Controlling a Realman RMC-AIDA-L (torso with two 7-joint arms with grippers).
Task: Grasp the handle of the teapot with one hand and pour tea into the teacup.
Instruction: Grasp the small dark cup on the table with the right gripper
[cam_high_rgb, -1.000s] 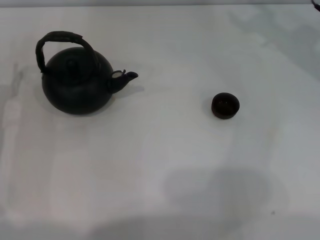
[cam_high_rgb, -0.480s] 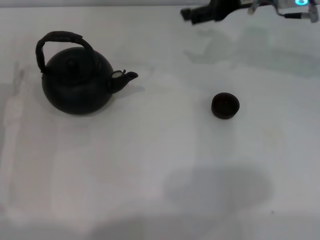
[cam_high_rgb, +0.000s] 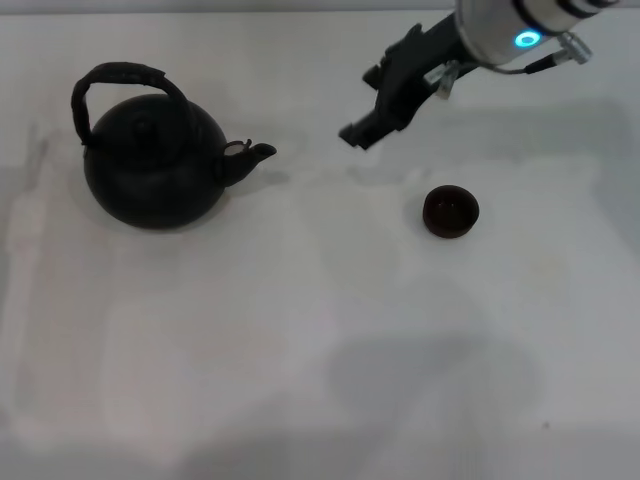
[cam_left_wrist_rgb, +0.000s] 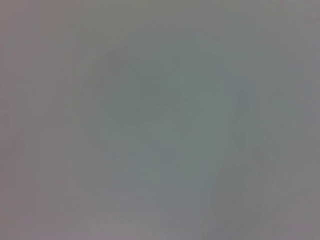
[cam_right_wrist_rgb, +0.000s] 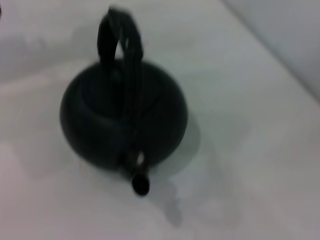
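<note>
The right claw (cam_high_rgb: 362, 132) hangs above the white table (cam_high_rgb: 300, 330), between the teapot (cam_high_rgb: 152, 170) and the teacup (cam_high_rgb: 451, 211) and toward the far side, its dark tip pointing at the pot; whether its fingers are apart or together cannot be told from the head view. It touches nothing. The teapot sits at the table's left, spout (cam_high_rgb: 258, 154) turned toward the cup, with the handle (cam_high_rgb: 124, 77) arched free over the lid. The teacup stands well apart to the right, nearer the claw than the pot is.

By these signs the task is barely begun: the handle is not yet grasped, the pot not lifted, nothing poured. The reach, the grip, the carry and the tilt over the cup all remain.

The right wrist view looks along the spout at the pot and its hoop but shows none of the arm's own fingers. The left wrist view gives only a featureless grey field, and the left arm appears nowhere. Whether the cup or pot holds any liquid cannot be made out.
</note>
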